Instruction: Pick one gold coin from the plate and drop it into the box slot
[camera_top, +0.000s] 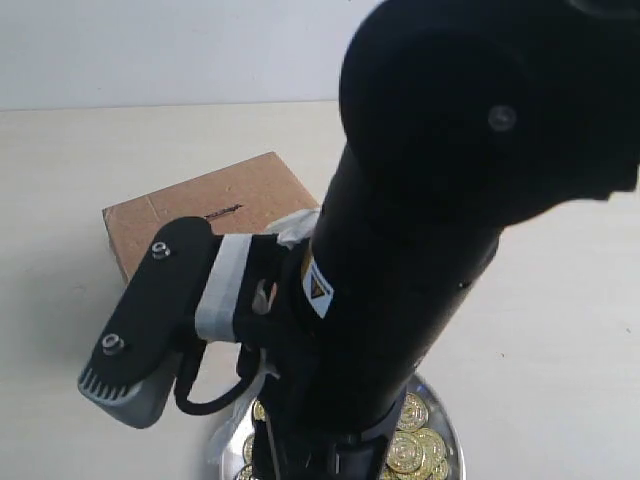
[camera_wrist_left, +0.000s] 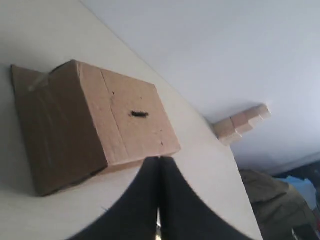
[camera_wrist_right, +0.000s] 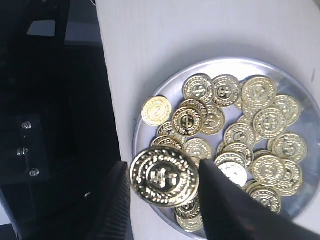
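Exterior view: the pale worktop (camera_top: 60, 380) is bare along the left and right sides of the frame. One black arm (camera_top: 420, 250) fills the centre and upper right, hiding the ground between the box and the plate.

1. One box (camera_top: 220, 215) sits at centre left, partly behind the arm. In the left wrist view the box (camera_wrist_left: 95, 130) is plain brown cardboard with taped seams, flat on the worktop with bare surface all round it. A small stepped stack of pale blocks (camera_wrist_left: 240, 122) stands well apart, at the worktop's far edge.
2. One plate (camera_top: 448, 440) shows at bottom centre, under the arm. In the right wrist view the plate (camera_wrist_right: 145, 131) is round, shiny silver metal with a raised rim, and its rim has bare worktop around it.
3. Loose coins (camera_wrist_right: 270, 122) number about thirty. They overlap, so an exact count cannot be given.
4. One gold coin (camera_wrist_right: 164, 177), embossed with a wreath border, is clamped flat-on by the right end effector (camera_wrist_right: 164, 170). It hangs over the plate's rim and appears larger than the loose coins.
5. One slot (camera_wrist_left: 139, 114), a short dark slit with rough edges, is cut in the top face of the box.

Left end effector (camera_wrist_left: 159, 162): fingers pressed together, nothing visible between them, well short of the box.
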